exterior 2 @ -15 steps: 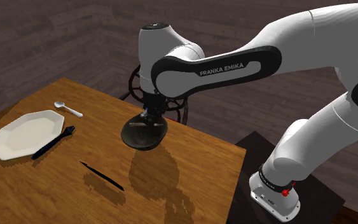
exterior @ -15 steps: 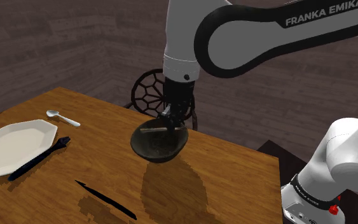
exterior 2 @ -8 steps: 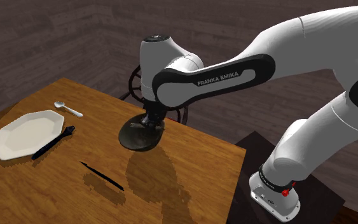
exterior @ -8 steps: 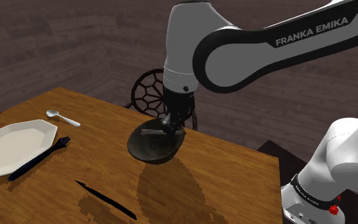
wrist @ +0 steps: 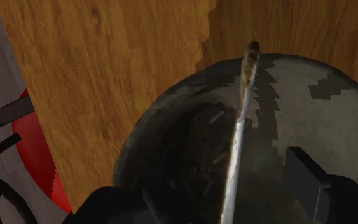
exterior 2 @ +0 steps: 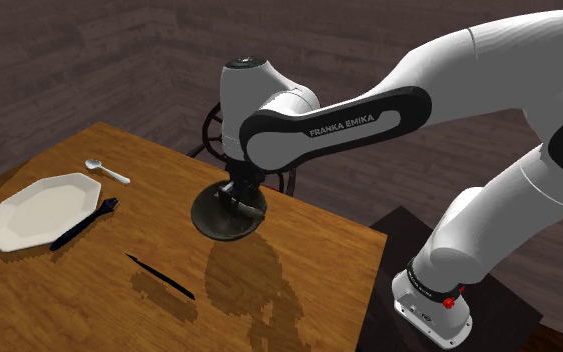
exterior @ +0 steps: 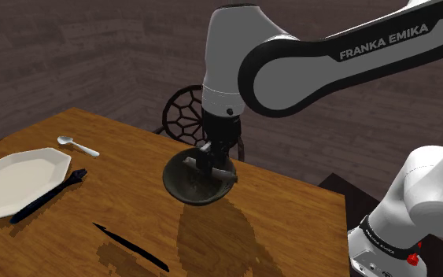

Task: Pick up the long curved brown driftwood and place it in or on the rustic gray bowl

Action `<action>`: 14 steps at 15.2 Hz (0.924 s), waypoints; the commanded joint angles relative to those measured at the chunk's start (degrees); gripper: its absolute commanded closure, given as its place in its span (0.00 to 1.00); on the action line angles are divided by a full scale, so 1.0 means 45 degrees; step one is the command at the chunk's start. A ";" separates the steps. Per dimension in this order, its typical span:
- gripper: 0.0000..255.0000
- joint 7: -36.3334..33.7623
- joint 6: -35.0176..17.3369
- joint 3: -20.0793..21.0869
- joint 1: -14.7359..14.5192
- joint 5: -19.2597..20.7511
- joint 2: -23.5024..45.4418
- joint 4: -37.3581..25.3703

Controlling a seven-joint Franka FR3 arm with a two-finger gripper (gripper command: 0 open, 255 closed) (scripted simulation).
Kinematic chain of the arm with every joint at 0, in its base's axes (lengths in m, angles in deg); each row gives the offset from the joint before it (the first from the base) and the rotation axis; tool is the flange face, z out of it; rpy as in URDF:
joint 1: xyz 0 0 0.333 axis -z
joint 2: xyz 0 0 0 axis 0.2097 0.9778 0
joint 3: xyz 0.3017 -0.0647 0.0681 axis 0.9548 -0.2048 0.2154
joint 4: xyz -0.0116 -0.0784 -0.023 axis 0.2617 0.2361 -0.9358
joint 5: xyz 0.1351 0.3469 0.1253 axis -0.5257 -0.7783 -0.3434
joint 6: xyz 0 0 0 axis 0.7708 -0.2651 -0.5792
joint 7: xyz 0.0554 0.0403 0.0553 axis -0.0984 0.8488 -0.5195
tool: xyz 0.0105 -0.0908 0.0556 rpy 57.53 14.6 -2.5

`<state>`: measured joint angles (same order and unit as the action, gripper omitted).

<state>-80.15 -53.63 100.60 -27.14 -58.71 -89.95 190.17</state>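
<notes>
Lying across the dark gray bowl (wrist: 298,121), the thin brown driftwood (wrist: 240,121) is seen between the gripper's (wrist: 206,188) parted fingers, touched by neither; the bowl is set on the wooden table (exterior: 290,220).

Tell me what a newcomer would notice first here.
The big white arm arches over the wooden table, its open gripper at a dark bowl near the far edge. A thin driftwood stick lies across that bowl. A white plate sits at the shoulder view's left.
</notes>
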 commanded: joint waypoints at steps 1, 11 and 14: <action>0.00 0.0000 -0.0001 0.0000 0.0000 0.0000 0.0001 0.0000; 0.00 0.0085 0.1640 -0.0272 0.0069 -0.0051 -0.0486 -0.1163; 0.00 0.0085 0.1640 -0.0272 0.0069 -0.0051 -0.0485 -0.1163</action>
<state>-79.78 -46.28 99.38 -26.83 -58.94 -92.13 184.95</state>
